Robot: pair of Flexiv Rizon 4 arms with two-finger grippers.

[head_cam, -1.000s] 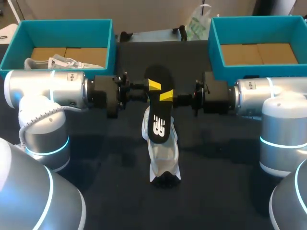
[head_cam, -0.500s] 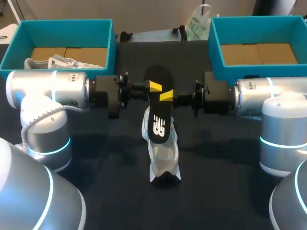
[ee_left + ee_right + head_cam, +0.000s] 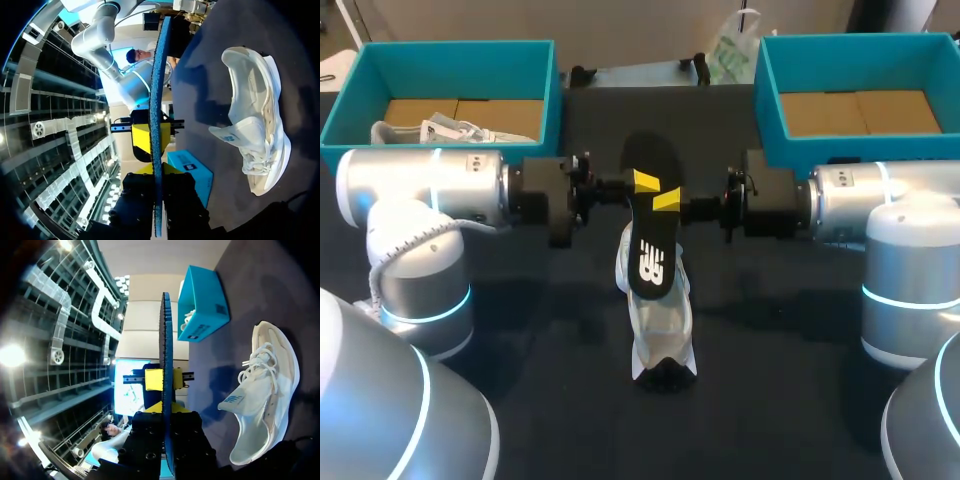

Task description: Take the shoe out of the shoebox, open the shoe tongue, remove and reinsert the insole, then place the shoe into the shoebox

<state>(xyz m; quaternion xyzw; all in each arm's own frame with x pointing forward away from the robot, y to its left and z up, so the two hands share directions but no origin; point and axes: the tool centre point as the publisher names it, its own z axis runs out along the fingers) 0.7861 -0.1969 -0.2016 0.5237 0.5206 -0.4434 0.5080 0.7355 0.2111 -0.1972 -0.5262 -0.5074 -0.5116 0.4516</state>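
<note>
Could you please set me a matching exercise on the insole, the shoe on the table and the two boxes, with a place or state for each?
Things:
1. insole
2. shoe
3. left box
4. right box

Places or states:
A. lies on the table
B. holds a second shoe
C. shows only its brown floor
D. gripped by the left tool and the right tool, above the shoe

Pairs: 1-D, 2-A, 3-B, 4-C.

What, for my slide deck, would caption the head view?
Left gripper and right gripper pinch the insole above the shoe.
</note>
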